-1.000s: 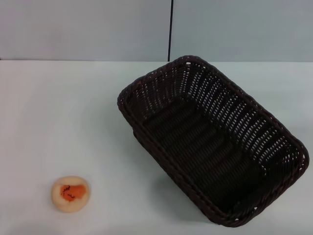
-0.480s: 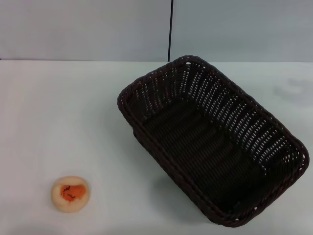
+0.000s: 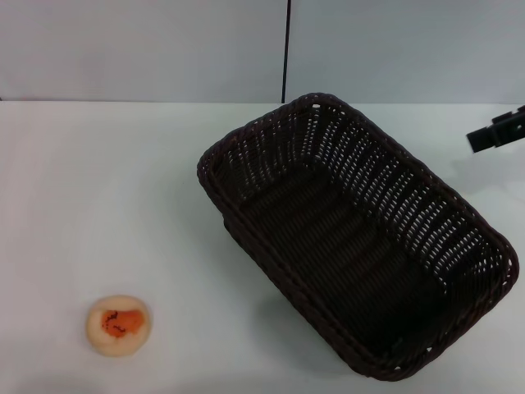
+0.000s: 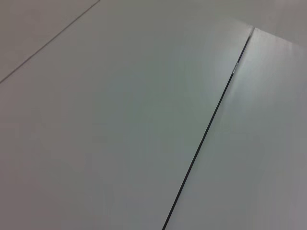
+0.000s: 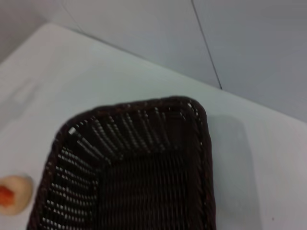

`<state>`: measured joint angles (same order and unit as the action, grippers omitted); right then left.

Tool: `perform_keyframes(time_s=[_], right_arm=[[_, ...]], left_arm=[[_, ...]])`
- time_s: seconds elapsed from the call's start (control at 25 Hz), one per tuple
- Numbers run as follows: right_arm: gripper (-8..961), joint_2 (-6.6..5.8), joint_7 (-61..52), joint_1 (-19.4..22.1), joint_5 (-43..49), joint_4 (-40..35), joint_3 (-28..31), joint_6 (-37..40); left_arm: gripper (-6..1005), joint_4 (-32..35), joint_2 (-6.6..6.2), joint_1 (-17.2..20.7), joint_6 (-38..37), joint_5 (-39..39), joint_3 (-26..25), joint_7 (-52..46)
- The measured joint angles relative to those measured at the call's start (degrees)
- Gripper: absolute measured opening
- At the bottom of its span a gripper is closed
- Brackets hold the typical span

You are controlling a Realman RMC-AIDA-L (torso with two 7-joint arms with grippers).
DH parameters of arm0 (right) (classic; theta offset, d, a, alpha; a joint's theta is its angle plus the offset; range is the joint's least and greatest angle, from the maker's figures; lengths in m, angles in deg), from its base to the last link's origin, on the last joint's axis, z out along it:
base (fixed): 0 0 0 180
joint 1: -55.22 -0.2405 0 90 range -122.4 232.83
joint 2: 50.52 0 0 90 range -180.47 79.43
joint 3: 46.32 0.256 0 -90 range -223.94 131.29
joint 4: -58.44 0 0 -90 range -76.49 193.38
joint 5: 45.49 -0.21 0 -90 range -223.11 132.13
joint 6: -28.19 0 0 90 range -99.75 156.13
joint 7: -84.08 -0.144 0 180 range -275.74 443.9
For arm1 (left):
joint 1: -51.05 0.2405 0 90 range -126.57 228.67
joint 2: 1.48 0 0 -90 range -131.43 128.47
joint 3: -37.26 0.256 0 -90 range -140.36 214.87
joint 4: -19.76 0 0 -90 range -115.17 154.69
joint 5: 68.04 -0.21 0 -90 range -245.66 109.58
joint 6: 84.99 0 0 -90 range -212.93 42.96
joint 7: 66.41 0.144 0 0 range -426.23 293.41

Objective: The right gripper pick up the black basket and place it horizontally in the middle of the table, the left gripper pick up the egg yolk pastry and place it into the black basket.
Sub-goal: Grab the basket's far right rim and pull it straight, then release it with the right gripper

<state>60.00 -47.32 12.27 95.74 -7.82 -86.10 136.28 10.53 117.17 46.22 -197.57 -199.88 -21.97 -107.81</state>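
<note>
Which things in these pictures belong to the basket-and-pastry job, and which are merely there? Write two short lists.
Part of the job:
- dark woven wicker basket, lying askew toward the table's right
- small round cream pastry with an orange patch, near left, outside the basket
- white flat table
- black right gripper, just in view at the far right edge

Merely there:
- pale grey wall panels behind the table

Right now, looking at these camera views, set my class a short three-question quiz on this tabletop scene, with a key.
1. True or false: the egg yolk pastry lies inside the black basket.
2. Which gripper shows at the head view's edge? A) left B) right
3. Fill in: the basket lies ____ to the table edges.

Key: 1 false, it sits apart on the table. 2 B, the right gripper. 3 diagonal.
</note>
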Motion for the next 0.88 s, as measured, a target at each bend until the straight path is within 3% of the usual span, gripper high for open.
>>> perform_keyframes(time_s=[0.28, 0.88], right_arm=[[748, 0.86, -0.2, -2.0, 2.1, 6.2, -4.5, -4.4], [744, 2.23, 0.2, -2.1, 3.9, 15.2, -10.9, -11.4]], left_arm=[[548, -0.1, 0.00, 0.3, 0.0, 0.0, 0.2, 0.0], [547, -0.4, 0.00, 0.7, 0.0, 0.0, 0.4, 0.0]])
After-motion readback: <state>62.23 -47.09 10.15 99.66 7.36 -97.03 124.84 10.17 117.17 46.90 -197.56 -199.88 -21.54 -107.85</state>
